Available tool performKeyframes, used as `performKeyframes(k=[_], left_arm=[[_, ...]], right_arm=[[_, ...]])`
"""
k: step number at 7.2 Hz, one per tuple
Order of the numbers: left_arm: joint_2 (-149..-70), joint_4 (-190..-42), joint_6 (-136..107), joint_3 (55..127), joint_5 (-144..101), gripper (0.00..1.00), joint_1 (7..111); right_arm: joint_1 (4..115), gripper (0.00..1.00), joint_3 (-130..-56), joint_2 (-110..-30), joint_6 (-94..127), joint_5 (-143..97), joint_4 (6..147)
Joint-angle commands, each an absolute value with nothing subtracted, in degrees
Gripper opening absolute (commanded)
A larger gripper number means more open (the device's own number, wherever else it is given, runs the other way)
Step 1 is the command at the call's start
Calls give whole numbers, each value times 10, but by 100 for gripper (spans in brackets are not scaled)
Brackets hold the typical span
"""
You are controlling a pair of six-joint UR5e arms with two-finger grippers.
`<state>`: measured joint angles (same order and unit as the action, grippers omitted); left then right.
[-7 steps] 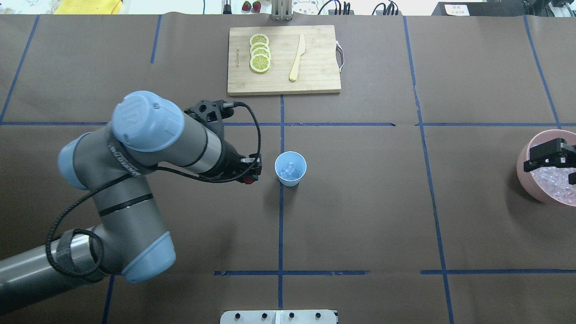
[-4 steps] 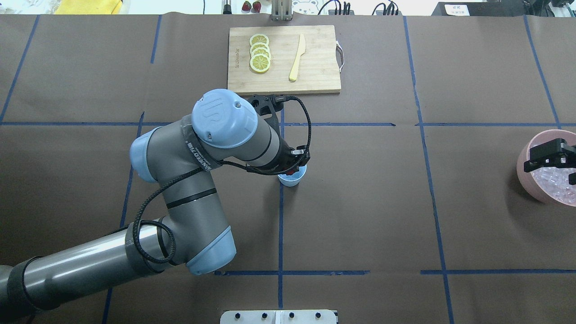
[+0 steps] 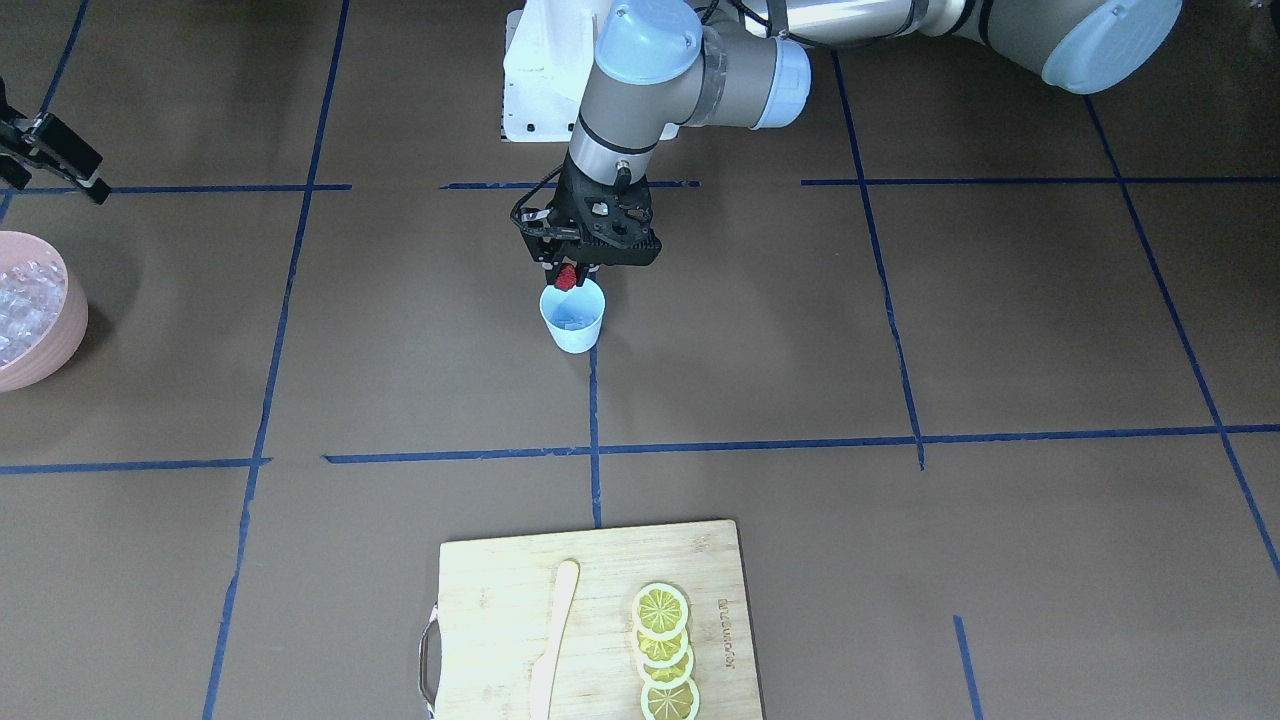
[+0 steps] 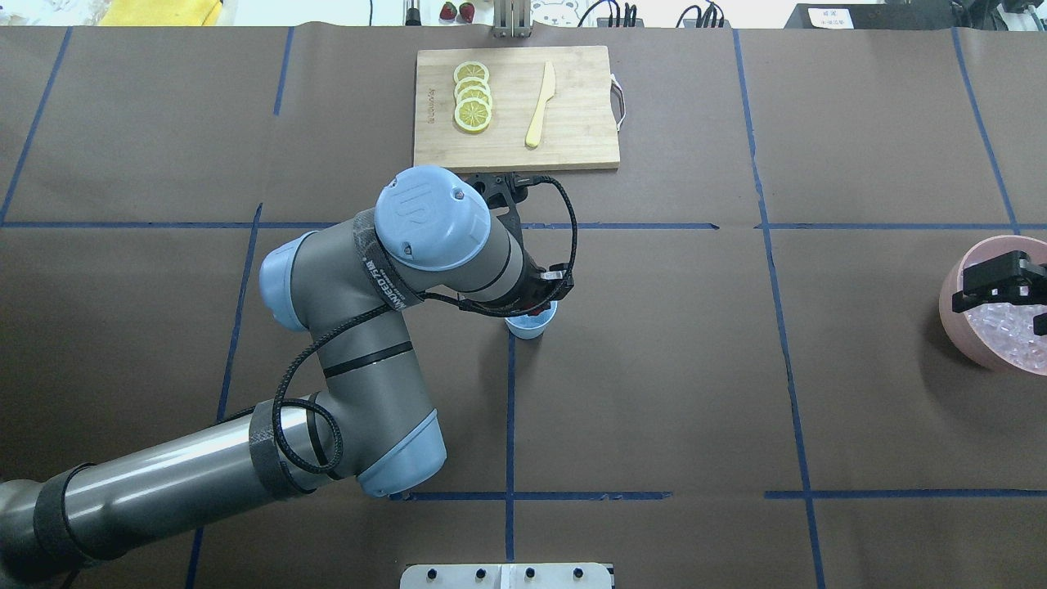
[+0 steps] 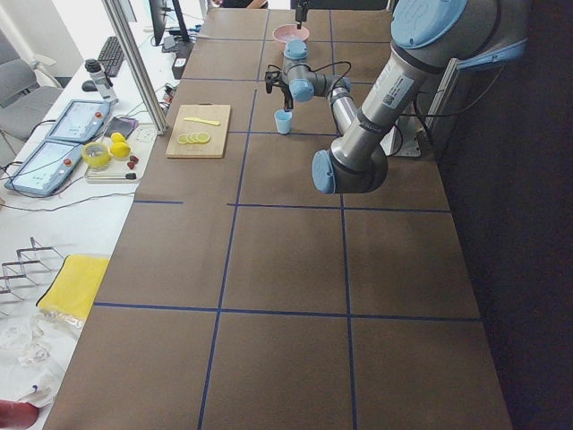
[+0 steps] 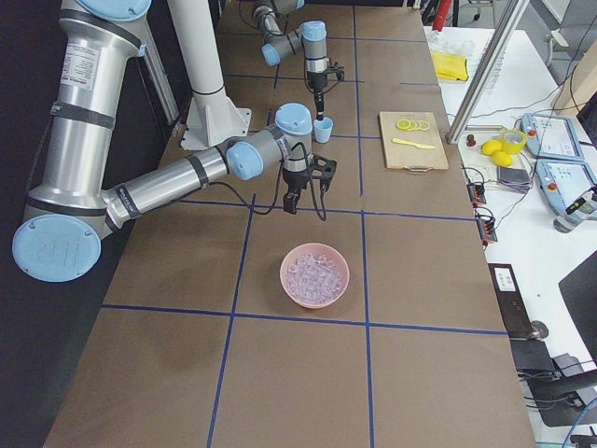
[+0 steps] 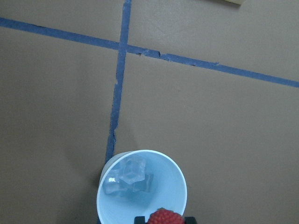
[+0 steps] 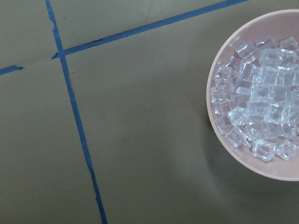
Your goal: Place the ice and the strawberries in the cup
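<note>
The pale-blue cup [image 3: 573,322] stands at the table's middle with a few ice cubes [image 7: 128,175] inside. It also shows in the overhead view [image 4: 527,328] and the left wrist view [image 7: 174,186]. My left gripper [image 3: 567,270] is shut on the dark-red strawberry [image 3: 567,278] and holds it just above the cup's near rim; the berry shows at the bottom edge of the left wrist view [image 7: 164,217]. My right gripper [image 3: 45,165] hangs open and empty above the pink bowl [image 4: 953,319] of ice [image 8: 257,107] at the far right.
A wooden cutting board [image 4: 572,123] at the table's far side holds lemon slices [image 4: 473,96] and a wooden knife [image 4: 540,105]. Blue tape lines cross the brown table cover. Two more strawberries [image 4: 456,11] lie beyond the table's far edge.
My left arm has swung right with the strawberry, from left of the cup to over it. The right arm has not moved.
</note>
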<state>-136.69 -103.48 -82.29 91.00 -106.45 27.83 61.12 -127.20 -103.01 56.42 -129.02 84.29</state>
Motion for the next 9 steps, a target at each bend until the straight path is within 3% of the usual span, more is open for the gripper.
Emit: performKeyframes(k=[1, 3, 6, 9], left_arm=[[-1366, -1034, -822, 910, -1064, 55, 279], [-1365, -1034, -820, 910, -1063, 67, 279], [-1340, -1015, -818, 948, -1068, 69, 293], [-1181, -901, -649, 1154, -1077, 69, 335]], right_arm=[[612, 100, -1272, -1031, 564, -1290, 843], [611, 100, -1271, -1031, 564, -1290, 843], [614, 100, -1267, -1032, 555, -1290, 843], [680, 100, -1247, -1042, 455, -1334, 851]])
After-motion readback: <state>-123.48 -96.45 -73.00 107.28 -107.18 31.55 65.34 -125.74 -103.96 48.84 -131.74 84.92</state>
